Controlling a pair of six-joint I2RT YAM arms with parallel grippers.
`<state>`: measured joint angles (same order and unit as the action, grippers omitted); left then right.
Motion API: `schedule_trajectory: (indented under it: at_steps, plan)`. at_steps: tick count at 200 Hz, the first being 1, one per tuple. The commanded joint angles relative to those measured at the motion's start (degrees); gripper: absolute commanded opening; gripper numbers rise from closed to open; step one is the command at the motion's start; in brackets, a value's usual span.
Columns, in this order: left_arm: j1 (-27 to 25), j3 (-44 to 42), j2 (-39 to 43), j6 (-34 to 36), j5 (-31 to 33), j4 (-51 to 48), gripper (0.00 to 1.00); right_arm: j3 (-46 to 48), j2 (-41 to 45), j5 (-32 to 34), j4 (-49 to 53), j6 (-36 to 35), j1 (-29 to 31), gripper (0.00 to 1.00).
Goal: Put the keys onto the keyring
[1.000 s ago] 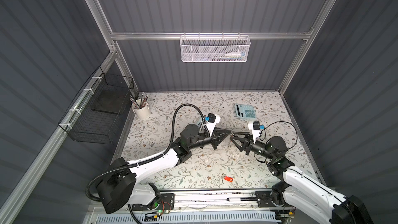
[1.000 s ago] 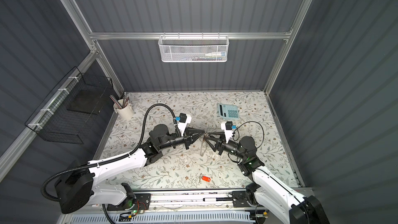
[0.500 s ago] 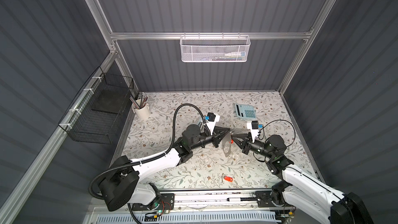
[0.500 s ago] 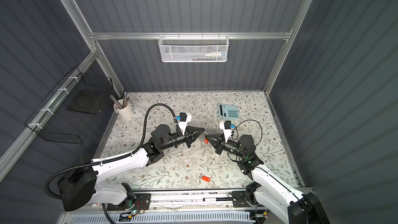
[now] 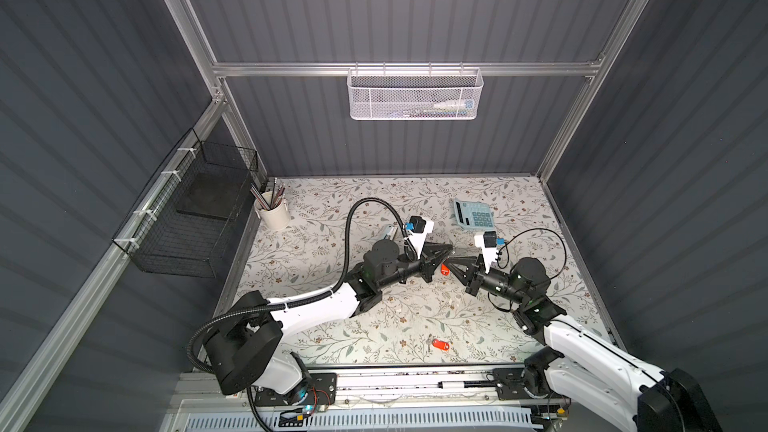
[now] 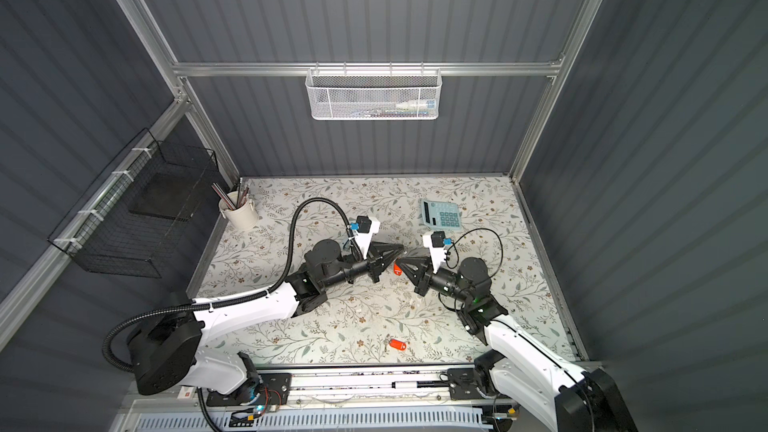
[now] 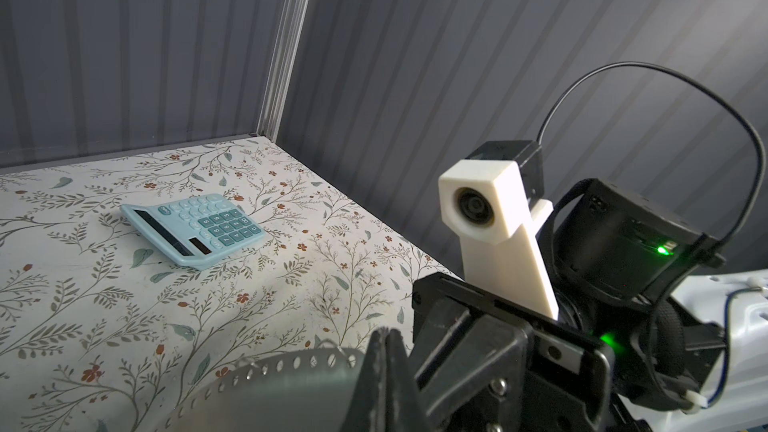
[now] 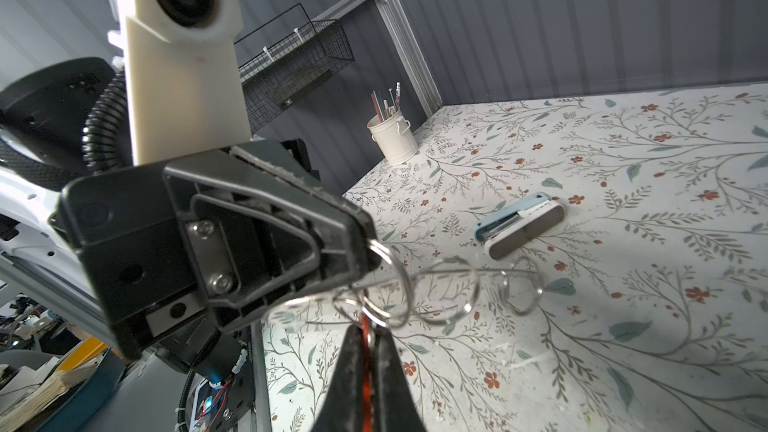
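Observation:
My left gripper (image 7: pixel 388 332) is shut on the keyring (image 7: pixel 282 388), a thin gray plate with small holes along its rim. The right wrist view shows that keyring (image 8: pixel 444 284) edge-on, with wire loops hanging at the left gripper's (image 8: pixel 365 243) tip. There my right gripper (image 8: pixel 365 328) is shut on one of the keys, a red tag (image 8: pixel 365 367) whose top touches those loops. In both top views the two grippers (image 5: pixel 446 253) (image 5: pixel 451 263) meet tip to tip above the table's middle, with the red key (image 6: pixel 397 270) between them. Another red key (image 5: pixel 440 344) lies near the front edge.
A pale blue calculator (image 5: pixel 473 214) lies at the back right. A pale blue stapler (image 8: pixel 521 224) lies behind the left arm. A white pencil cup (image 5: pixel 272 211) stands at the back left. A black wire basket (image 5: pixel 195 218) hangs on the left wall, a white one (image 5: pixel 415 95) on the back wall.
My right gripper was open a second ago. It has shut on the red key. The left gripper has kept hold of the keyring.

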<state>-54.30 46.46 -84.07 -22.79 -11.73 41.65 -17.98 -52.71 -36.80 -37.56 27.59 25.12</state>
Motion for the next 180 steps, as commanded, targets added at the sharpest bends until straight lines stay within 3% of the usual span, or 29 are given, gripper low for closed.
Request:
schedule_trajectory:
  at_steps: [1,81,151,180]
  plan:
    - [-0.96,1.64,-1.53,-0.48,0.35,4.43,0.00,-1.80,0.24,-2.06,0.15,-1.53,1.24,0.02]
    - [-0.82,-2.42,2.75,-0.37,4.84,4.05,0.00,-2.06,0.63,0.46,2.45,-1.75,1.22,0.06]
    - [-0.72,-3.20,6.18,1.03,2.96,-1.72,0.00,-1.45,4.16,5.22,5.60,-2.37,1.13,0.07]
    - [-0.76,-3.52,6.31,0.90,2.31,-1.61,0.00,-1.28,4.77,5.77,5.92,-2.25,1.15,0.23]
